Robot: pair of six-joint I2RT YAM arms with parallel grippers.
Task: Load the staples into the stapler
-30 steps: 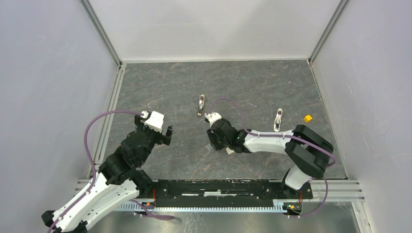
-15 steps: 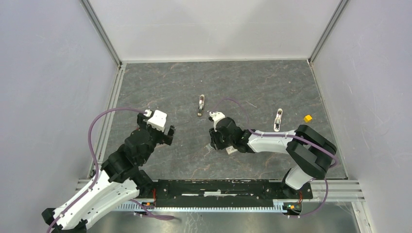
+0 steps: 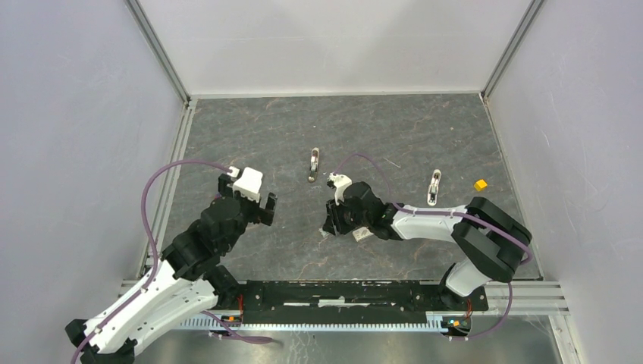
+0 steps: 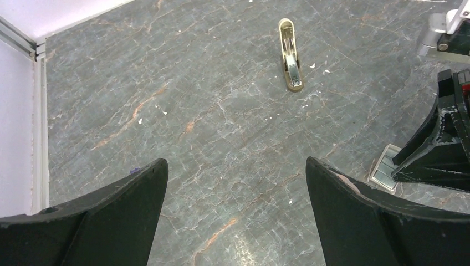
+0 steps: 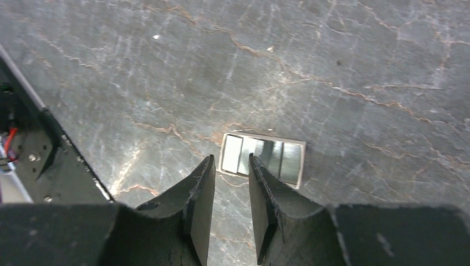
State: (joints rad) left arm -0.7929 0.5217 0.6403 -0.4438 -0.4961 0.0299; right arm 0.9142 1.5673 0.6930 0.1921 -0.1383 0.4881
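Note:
The staples lie as shiny grey strips in a small open tray [image 5: 262, 158] on the table, also in the left wrist view [image 4: 385, 169]. My right gripper [image 5: 230, 158] hovers low with its tips at the tray's near edge, its jaws a narrow gap apart with nothing between them; in the top view [image 3: 328, 226] it partly hides the tray. A small white box [image 3: 362, 234] lies beside the right wrist. A small tan-and-metal stapler [image 3: 314, 163] [image 4: 290, 55] lies beyond. My left gripper [image 3: 258, 208] [image 4: 235, 162] is wide open and empty over bare table, left of the tray.
A second small stapler-like piece [image 3: 434, 186] and a yellow cube [image 3: 480, 184] lie at the right. White walls with metal rails [image 3: 176, 152] bound the grey marbled table [image 3: 265, 129]. The black base rail [image 3: 341, 292] runs along the near edge.
My left gripper has crept forward and right. My right gripper has turned and risen slightly, now partly covering the tray in the top view.

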